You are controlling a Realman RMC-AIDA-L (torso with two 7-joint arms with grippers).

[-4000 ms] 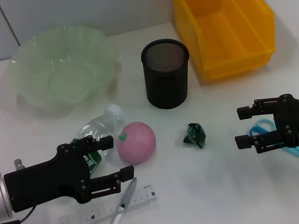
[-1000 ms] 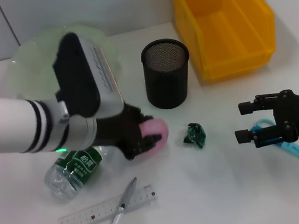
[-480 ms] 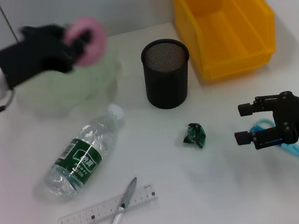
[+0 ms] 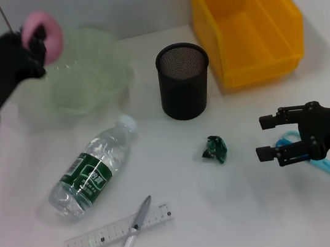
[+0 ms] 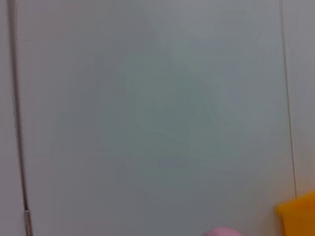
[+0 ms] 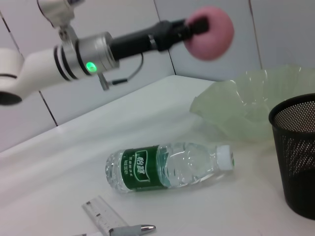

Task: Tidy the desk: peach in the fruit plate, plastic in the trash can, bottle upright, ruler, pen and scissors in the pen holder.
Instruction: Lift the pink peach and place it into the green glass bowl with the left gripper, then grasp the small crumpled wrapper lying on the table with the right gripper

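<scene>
1. At upper left, the left hand (image 4: 33, 40) pinches the peach (image 4: 44, 31) above the fruit plate (image 4: 86, 73).
2. The bottle (image 4: 91, 170) lies on the counter (image 4: 184, 207), below the plate.
3. At right, the right hand (image 4: 263, 138) is spread near the scissors (image 4: 320, 162).

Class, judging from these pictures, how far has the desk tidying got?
Done: nothing yet. In hand: the left gripper holds the pink peach above the pale green scalloped fruit plate. Left: lying clear bottle, green wrapper, transparent ruler, silver pen, blue scissors under the open right gripper.
</scene>
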